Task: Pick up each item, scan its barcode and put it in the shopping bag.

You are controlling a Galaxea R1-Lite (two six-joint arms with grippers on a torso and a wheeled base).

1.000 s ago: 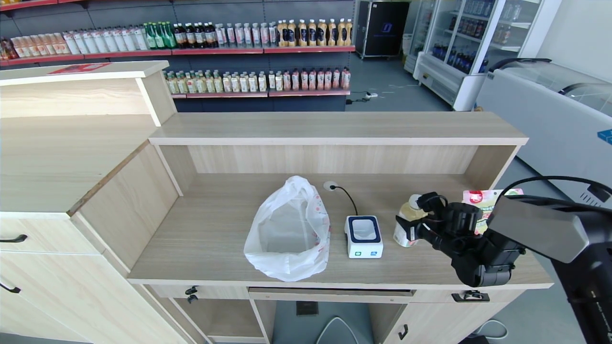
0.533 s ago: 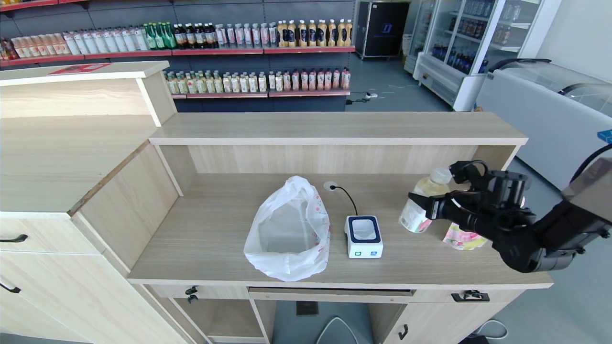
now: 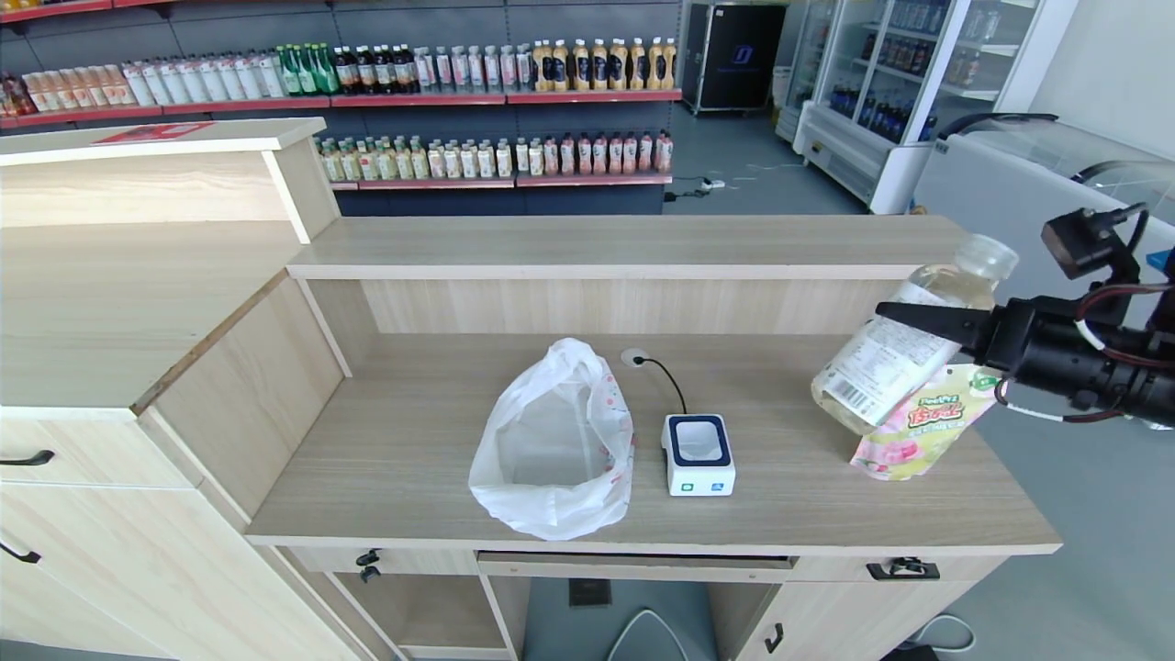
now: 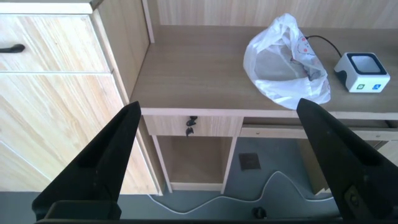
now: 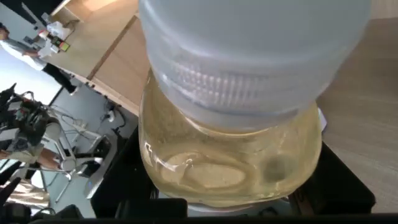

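My right gripper [image 3: 927, 323] is shut on a clear bottle [image 3: 904, 344] of pale yellow drink with a white cap, held tilted in the air above the counter's right end. The right wrist view looks down the bottle [image 5: 239, 124] from its cap. Under it a colourful drink pouch [image 3: 913, 424] lies on the wooden counter [image 3: 413, 459]. The white barcode scanner [image 3: 699, 453] sits mid-counter, and the open white shopping bag [image 3: 555, 442] stands just left of it. In the left wrist view my left gripper [image 4: 224, 155] hangs open below the counter's front edge, with the bag [image 4: 286, 59] and scanner [image 4: 362, 71] beyond.
A raised shelf [image 3: 643, 243] runs along the back of the counter, and a taller cabinet [image 3: 138, 266] walls its left side. The scanner's black cable [image 3: 663, 372] leads to a hole in the counter. Drawers [image 4: 56, 93] sit below the counter at the left.
My right gripper has lifted the bottle off the counter, up and to the right, tilting it over. The pouch behind it has come into fuller view.
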